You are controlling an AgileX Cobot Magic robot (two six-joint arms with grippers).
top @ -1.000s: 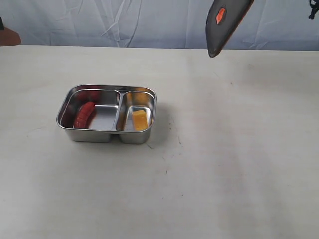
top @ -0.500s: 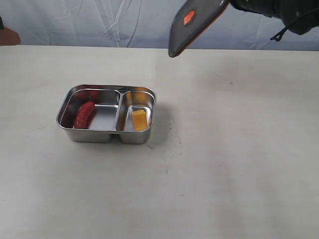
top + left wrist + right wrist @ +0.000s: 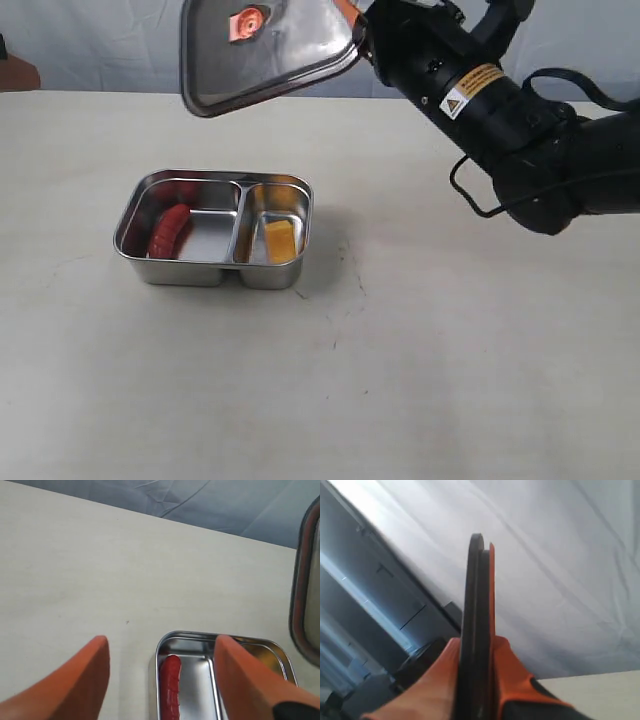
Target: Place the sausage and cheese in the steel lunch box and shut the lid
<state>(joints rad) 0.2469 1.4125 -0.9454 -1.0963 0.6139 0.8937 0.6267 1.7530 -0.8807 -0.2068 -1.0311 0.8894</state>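
The steel lunch box [image 3: 137, 262] stands left of centre on the table. The red sausage [image 3: 168, 231] lies in its larger compartment and the yellow cheese [image 3: 280, 240] in the smaller one. The dark lid [image 3: 270, 50] hangs tilted in the air above the box, orange valve showing. My right gripper [image 3: 352, 30] is shut on the lid's right edge; in the right wrist view the lid [image 3: 476, 630] is seen edge-on between the orange fingers [image 3: 507, 670]. My left gripper [image 3: 160, 645] is open off to the left of the box, holding nothing.
The black right arm [image 3: 500, 110] reaches in from the upper right, over the table. A grey cloth backdrop [image 3: 100, 45] hangs behind the table. The lid's edge [image 3: 302, 595] shows at the side of the left wrist view.
The right arm has carried the lid leftward from the upper right until it hangs above the box, and the lid has levelled out somewhat. Box, sausage and cheese have not moved.
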